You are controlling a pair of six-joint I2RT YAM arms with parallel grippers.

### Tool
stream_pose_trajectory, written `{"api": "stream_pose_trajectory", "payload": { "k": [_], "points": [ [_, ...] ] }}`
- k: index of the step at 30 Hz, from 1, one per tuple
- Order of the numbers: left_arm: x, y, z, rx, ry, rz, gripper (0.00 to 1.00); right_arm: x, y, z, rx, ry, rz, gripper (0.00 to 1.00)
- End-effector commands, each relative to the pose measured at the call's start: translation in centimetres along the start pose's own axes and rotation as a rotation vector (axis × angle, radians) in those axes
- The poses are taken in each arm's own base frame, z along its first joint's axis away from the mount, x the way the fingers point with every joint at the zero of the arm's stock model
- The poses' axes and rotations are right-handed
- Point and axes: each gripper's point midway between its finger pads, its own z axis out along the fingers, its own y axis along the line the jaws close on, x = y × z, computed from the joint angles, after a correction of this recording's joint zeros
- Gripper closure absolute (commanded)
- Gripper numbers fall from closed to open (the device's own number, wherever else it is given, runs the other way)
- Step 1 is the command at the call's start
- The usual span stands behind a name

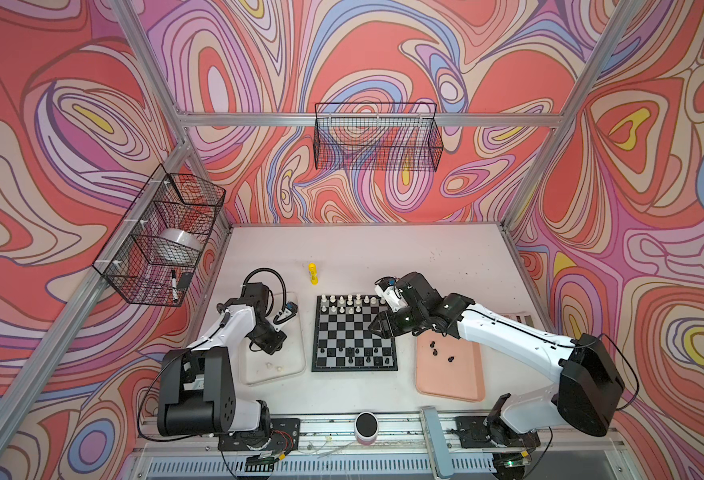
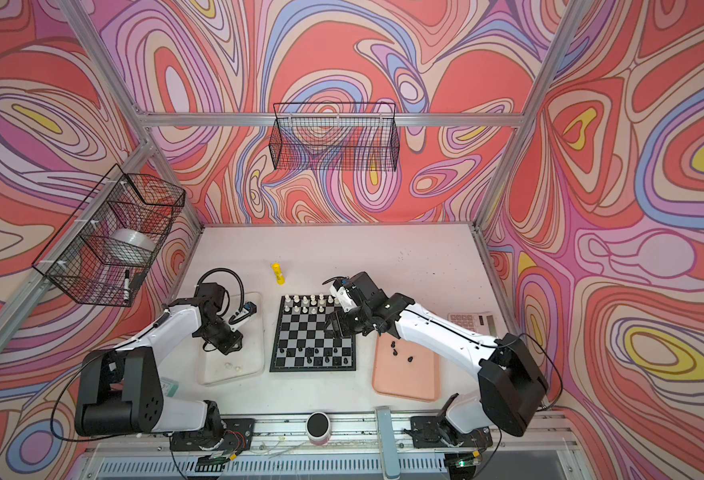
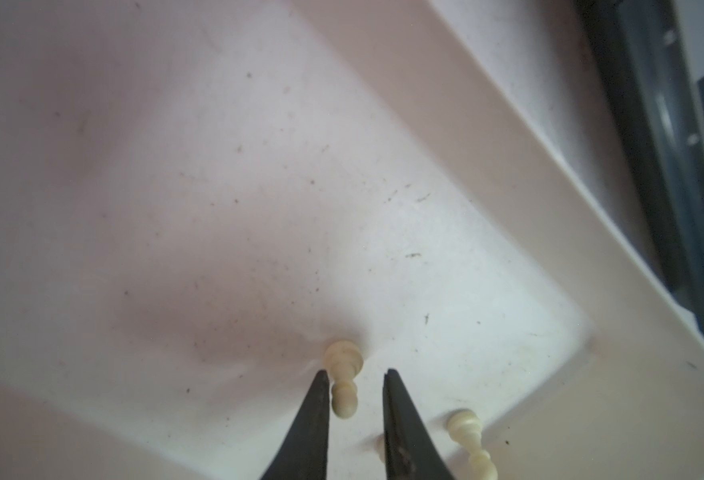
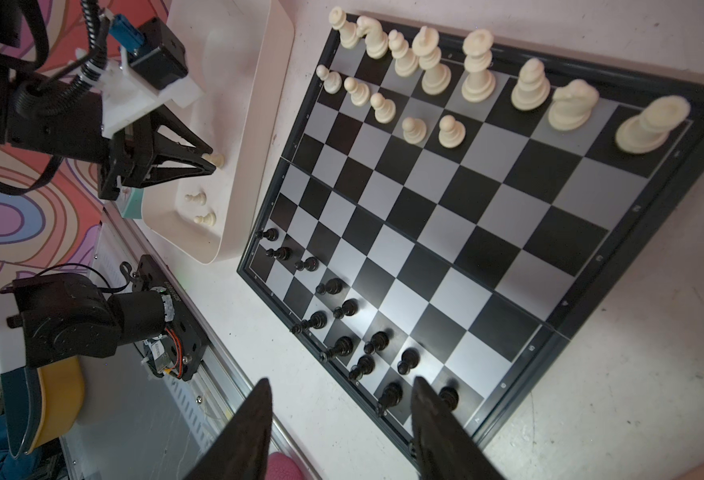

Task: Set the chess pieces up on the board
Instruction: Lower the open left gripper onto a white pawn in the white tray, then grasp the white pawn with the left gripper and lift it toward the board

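The board (image 1: 354, 368) lies mid-table, with cream chess pieces (image 1: 350, 300) on its far rows and black ones (image 1: 350, 353) on its near rows. Three black pieces (image 1: 435, 353) lie on the pink tray (image 1: 450, 380). My left gripper (image 3: 355, 373) points down into the clear tray (image 1: 294, 357). Its jaws straddle a cream pawn (image 3: 344, 384) lying flat; the pawn touches one finger, with a gap to the other. A second pawn (image 3: 470, 440) lies beside it. My right gripper (image 4: 342, 384) hovers open and empty over the board's right side.
A yellow glue stick (image 1: 312, 273) stands behind the board. A calculator (image 2: 468, 322) lies at the right behind the pink tray. A dark-topped pink cup (image 1: 366, 428) sits on the front rail. Wire baskets (image 1: 163, 237) hang on the left and back walls.
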Motion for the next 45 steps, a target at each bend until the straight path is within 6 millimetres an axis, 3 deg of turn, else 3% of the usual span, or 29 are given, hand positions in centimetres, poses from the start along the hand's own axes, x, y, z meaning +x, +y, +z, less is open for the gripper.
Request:
{"api": "stream_pose_trajectory", "payload": {
  "k": [1,15,25,45],
  "points": [
    [0.7,-0.3,0.4,0.016,0.023,0.005,0.77,0.2,0.2,-0.2,-0.003,-0.011,-0.006,0.45],
    [0.4,0.1,0.0,-0.007,0.008,0.004,0.87,0.3,0.1,-0.3,0.001,-0.014,-0.006,0.46],
    [0.3,0.3,-0.9,-0.026,0.001,0.015,0.88,0.3,0.0,-0.2,0.002,-0.015,-0.006,0.46],
    [-2.4,0.9,-4.0,-0.044,-0.030,0.043,0.88,1.1,-0.7,0.4,0.013,0.004,0.002,0.45]
  ]
}}
